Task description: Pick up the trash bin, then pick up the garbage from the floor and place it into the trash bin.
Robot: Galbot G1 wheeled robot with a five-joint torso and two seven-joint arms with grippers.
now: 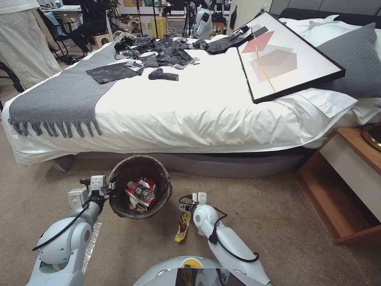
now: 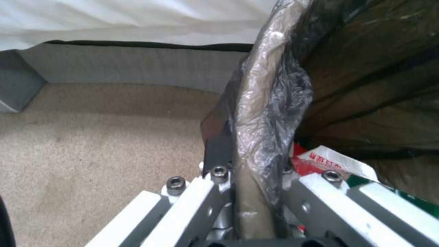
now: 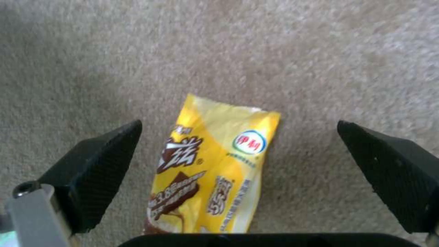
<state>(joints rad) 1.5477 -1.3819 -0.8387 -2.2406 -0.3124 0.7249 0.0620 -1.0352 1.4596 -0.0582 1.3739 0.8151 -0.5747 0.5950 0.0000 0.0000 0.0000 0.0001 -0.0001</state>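
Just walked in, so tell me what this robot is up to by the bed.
The left end effector is shut on the rim of the trash bin, holding it beside the bed. Red-and-white wrappers already lie inside. The right end effector is open, poised over a yellow snack wrapper lying flat on the carpet, one finger on either side, not yet gripping it.

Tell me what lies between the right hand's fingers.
In the right wrist view, a yellow wrapper lies on the carpet between the open right hand's fingers, untouched.
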